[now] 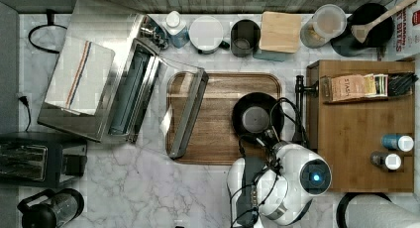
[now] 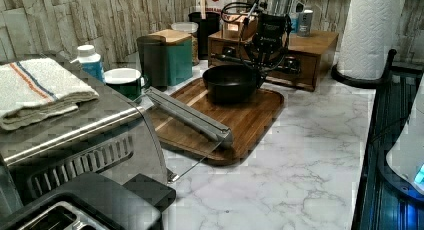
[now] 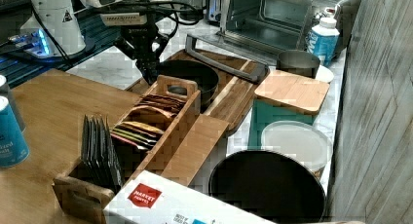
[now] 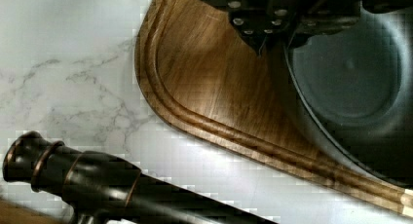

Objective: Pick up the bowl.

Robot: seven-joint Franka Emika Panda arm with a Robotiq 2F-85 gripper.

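Currently the bowl sits on the wooden tray, toward the top view's right end of it, just beside the dark metal handle of the wooden box. Gripper low at the bowl's rim in the right view; finger state: closed on the rim

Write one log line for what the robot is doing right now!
phase: grasping | gripper: at rim of round shallow black bowl | bowl: on wooden tray | lifted: no
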